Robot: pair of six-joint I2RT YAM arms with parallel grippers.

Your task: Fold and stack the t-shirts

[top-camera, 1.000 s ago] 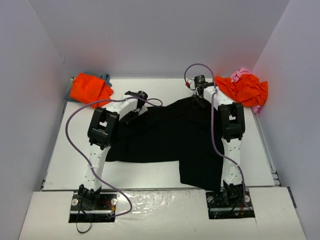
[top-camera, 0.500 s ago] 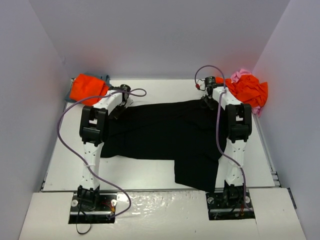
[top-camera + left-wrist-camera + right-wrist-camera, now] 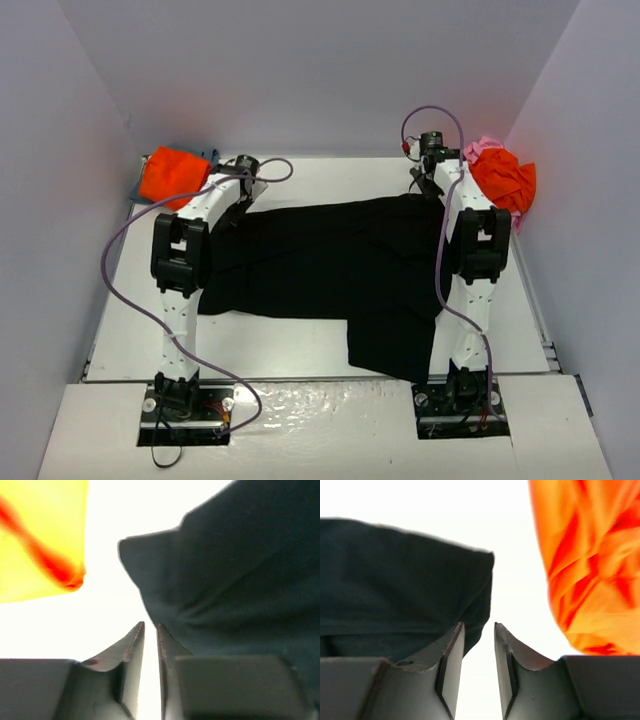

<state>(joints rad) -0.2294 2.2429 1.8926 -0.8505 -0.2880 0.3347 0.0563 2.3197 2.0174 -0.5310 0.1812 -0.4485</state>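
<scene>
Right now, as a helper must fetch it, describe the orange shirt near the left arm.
Look to the table's far left corner, beside the left gripper. The orange shirt lies folded there on blue-grey cloth; the other orange shirt, far right, sits on pink cloth.

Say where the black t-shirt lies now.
Top view: the black t-shirt lies spread on the table, midway between the left orange shirt and the right orange shirt in its far corners.

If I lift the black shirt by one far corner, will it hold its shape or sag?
Likely to sag: the black shirt lies limp and creased, its corner curled in the left wrist view. Probably light, being thin cloth. It may drag and bunch, since most of it rests on the table.
</scene>
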